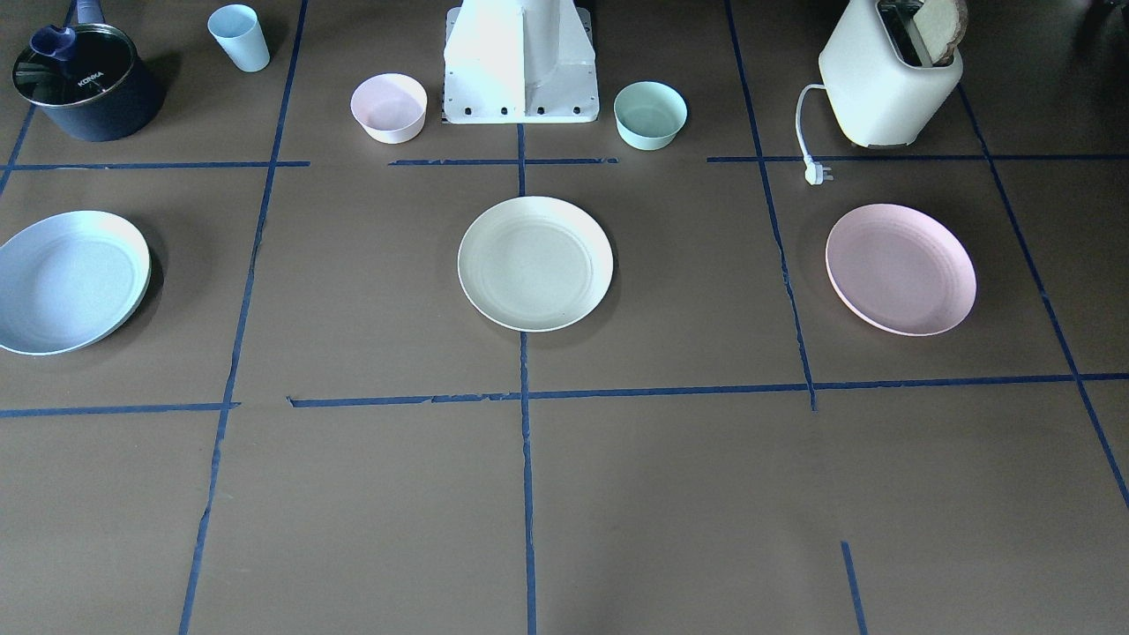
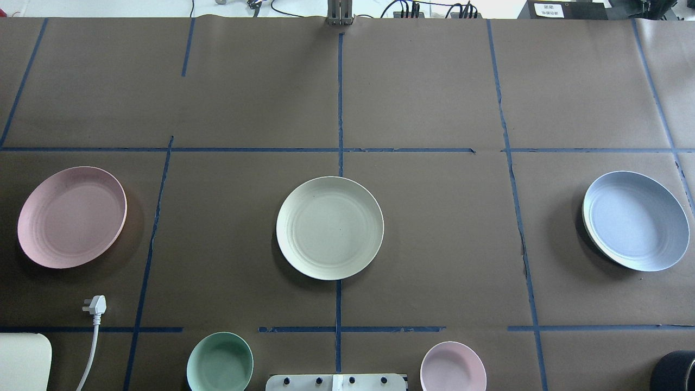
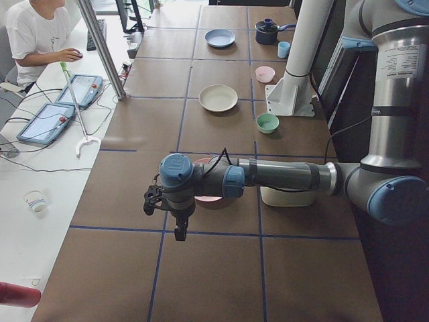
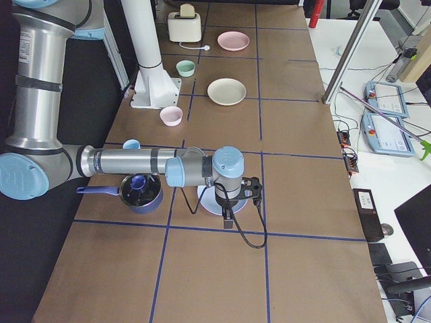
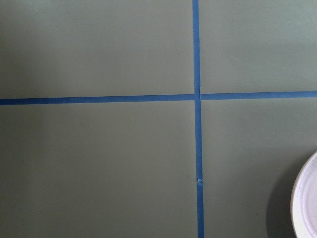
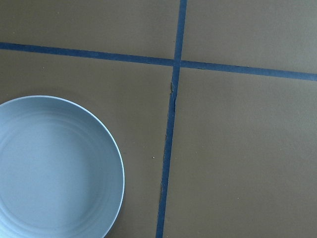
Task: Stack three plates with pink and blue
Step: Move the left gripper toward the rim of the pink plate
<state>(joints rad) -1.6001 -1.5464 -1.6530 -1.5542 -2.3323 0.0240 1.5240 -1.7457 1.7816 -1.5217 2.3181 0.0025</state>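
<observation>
Three plates lie apart in a row on the brown table. The cream plate (image 2: pixel 329 227) is in the middle, the pink plate (image 2: pixel 71 216) on my left and the blue plate (image 2: pixel 635 220) on my right. My left gripper (image 3: pixel 175 227) hangs high above the table beside the pink plate (image 3: pixel 206 197); the left wrist view catches only that plate's rim (image 5: pixel 307 198). My right gripper (image 4: pixel 229 217) hangs high beside the blue plate (image 4: pixel 210 203), which fills the lower left of the right wrist view (image 6: pixel 54 168). I cannot tell whether either gripper is open or shut.
Near the robot base (image 1: pixel 520 70) stand a small pink bowl (image 1: pixel 389 108) and a mint bowl (image 1: pixel 650 115). A toaster (image 1: pixel 886 79) with its loose plug (image 1: pixel 818 174) sits behind the pink plate. A dark pot (image 1: pixel 88 81) and a light blue cup (image 1: pixel 239 37) sit behind the blue plate.
</observation>
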